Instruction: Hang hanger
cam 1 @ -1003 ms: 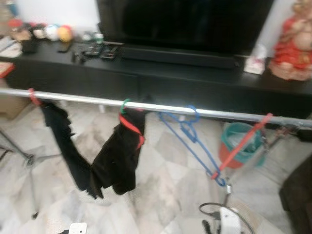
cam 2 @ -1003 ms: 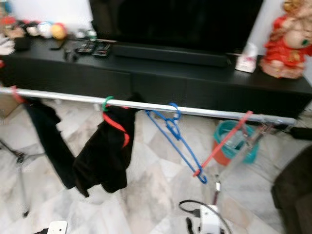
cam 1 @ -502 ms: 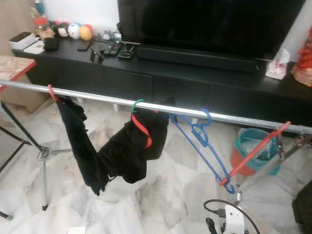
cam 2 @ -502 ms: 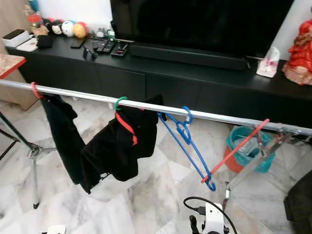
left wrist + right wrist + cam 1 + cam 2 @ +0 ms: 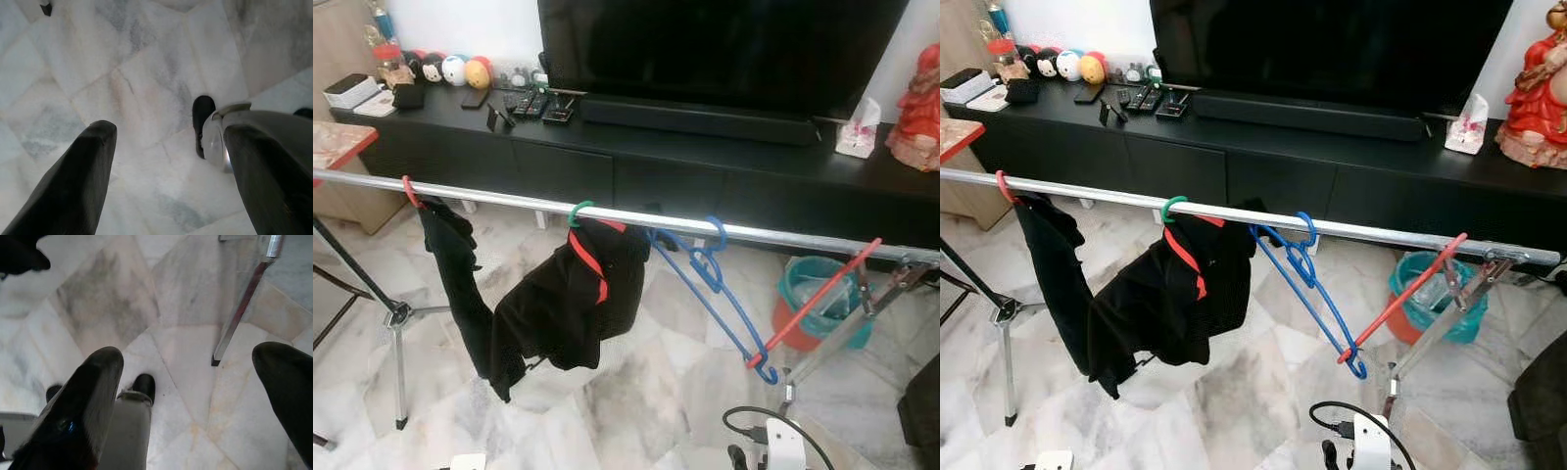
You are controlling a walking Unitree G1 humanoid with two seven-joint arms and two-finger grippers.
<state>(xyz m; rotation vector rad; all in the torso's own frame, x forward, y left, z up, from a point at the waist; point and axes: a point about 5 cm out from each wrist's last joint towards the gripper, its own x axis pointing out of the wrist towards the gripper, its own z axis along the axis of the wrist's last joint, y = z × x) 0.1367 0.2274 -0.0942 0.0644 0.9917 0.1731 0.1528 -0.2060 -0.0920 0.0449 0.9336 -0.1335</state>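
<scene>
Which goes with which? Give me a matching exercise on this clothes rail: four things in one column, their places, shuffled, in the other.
1. blue hanger
2. red hanger
3. black garment
4. teal bucket

A. on the floor beyond the rail
B. on the green-hooked hanger
C. hooked on the rail, bare
D. slanting down from the rail's right end

Pairs: 1-C, 2-D, 3-B, 4-A

Rail cut off at both edges, dark bundle cropped at right
</scene>
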